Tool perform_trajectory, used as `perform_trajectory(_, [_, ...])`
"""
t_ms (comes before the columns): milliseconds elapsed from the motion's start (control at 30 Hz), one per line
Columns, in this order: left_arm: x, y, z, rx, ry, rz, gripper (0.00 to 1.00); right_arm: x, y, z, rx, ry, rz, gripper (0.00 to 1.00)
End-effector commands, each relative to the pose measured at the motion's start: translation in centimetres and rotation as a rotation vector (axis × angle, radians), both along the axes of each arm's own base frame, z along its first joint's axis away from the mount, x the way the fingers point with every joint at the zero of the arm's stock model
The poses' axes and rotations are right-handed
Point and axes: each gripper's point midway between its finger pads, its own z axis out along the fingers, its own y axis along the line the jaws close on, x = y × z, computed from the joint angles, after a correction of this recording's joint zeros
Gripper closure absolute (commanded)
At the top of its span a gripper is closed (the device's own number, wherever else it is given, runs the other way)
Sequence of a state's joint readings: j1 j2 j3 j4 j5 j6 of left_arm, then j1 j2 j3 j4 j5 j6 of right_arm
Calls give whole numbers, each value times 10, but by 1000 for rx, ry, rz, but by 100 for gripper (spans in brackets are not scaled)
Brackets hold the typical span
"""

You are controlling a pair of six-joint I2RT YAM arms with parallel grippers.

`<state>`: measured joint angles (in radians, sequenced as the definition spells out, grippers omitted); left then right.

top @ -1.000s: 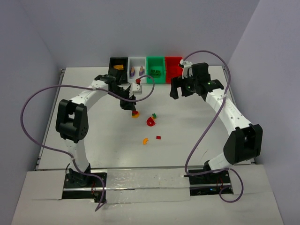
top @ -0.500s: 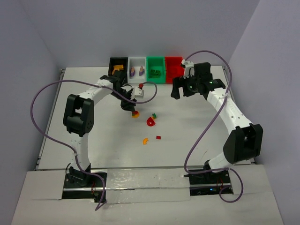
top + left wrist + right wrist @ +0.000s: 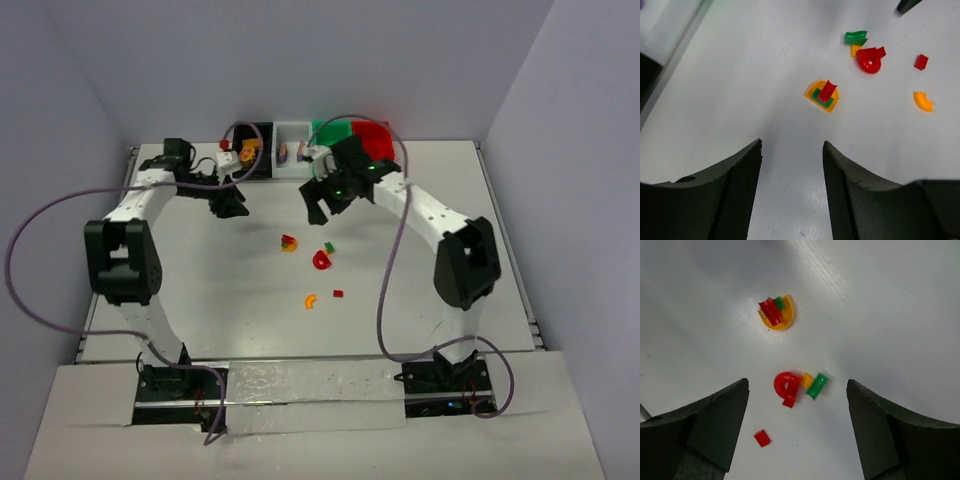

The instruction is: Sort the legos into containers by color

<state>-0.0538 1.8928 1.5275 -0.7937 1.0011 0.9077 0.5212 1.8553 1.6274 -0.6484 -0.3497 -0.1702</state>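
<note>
Loose legos lie mid-table: an orange half-disc with red and green bricks on it [image 3: 288,242] [image 3: 823,95] [image 3: 776,312], a red curved piece [image 3: 321,260] [image 3: 870,59] [image 3: 786,386] touching a green brick [image 3: 329,246] [image 3: 816,385], a small red brick [image 3: 338,294] [image 3: 761,438] and an orange curve [image 3: 310,300] [image 3: 923,101]. The black [image 3: 262,133], white [image 3: 292,126], green [image 3: 328,130] and red [image 3: 375,135] bins stand at the back, partly hidden by the arms. My left gripper [image 3: 228,204] [image 3: 792,145] is open and empty, left of the legos. My right gripper [image 3: 318,206] [image 3: 797,385] is open wide and empty above the red curved piece.
An orange piece [image 3: 250,150] lies in the black bin and purple pieces [image 3: 284,152] in the white bin. Purple cables loop over the table beside both arms. Walls close in the table at the back and both sides.
My left gripper has drawn back left from the orange stack toward the black bin. My right arm has swung left from the red bin to above the loose legos.
</note>
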Motion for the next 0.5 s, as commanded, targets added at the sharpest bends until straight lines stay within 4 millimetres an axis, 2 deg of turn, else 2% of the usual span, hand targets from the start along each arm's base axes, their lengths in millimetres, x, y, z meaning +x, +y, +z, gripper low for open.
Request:
perform_trajectory(0, [-19, -2, 53, -148, -48, 35, 42, -1, 43, -12, -41, -3, 152, 15])
perform_trajectory(67, [-30, 3, 58, -172, -32, 56, 42, 0, 65, -25, -60, 14, 210, 20])
perform_trajectory(100, [-33, 7, 60, -193, -22, 72, 42, -1, 72, -42, -84, 43, 228, 23])
perform_trajectory(167, [-35, 19, 69, -244, -8, 106, 42, 0, 85, -58, -122, 58, 261, 28])
perform_trajectory(233, [-37, 25, 75, -271, -2, 117, 42, 3, 94, -61, -140, 41, 283, 34])
perform_trajectory(367, [-44, 32, 79, -290, 13, 113, 41, 1, 100, -82, -193, 33, 331, 39])
perform_trajectory(467, [-45, 33, 78, -284, 3, 109, 41, 0, 101, -87, -204, 34, 345, 42])
